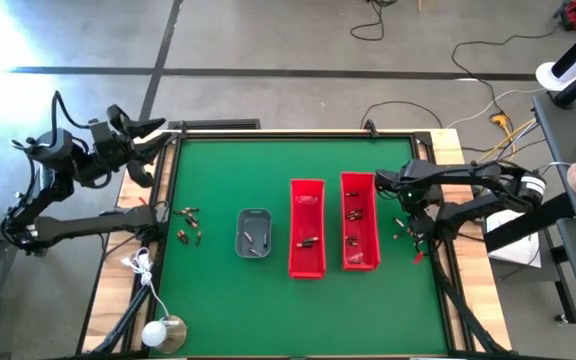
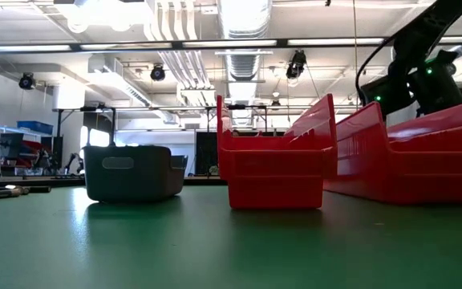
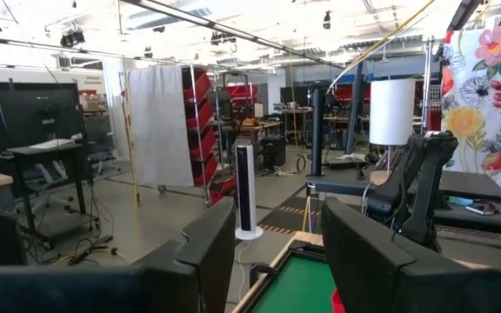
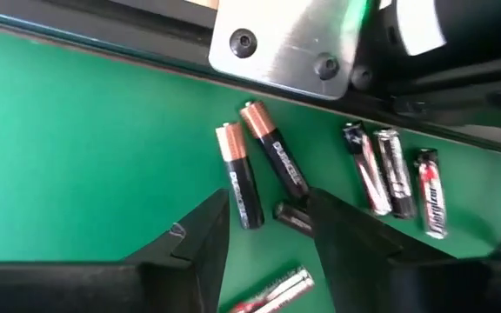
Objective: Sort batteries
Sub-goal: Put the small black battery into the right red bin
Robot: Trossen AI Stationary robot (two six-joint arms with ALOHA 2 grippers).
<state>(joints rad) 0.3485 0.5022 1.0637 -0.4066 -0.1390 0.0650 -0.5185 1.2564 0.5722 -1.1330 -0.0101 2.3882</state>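
Green bench (image 1: 228, 300): the right end effector (image 4: 268, 228) hangs half-open, holding nothing, over batteries (image 4: 263, 169). The left end effector (image 3: 277, 252) waits part open, off the bench's corner.

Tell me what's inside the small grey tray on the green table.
In the high view, the grey tray holds a few small silvery batteries near its bottom end. From the low view only its solid wall shows, so the contents are hidden there.
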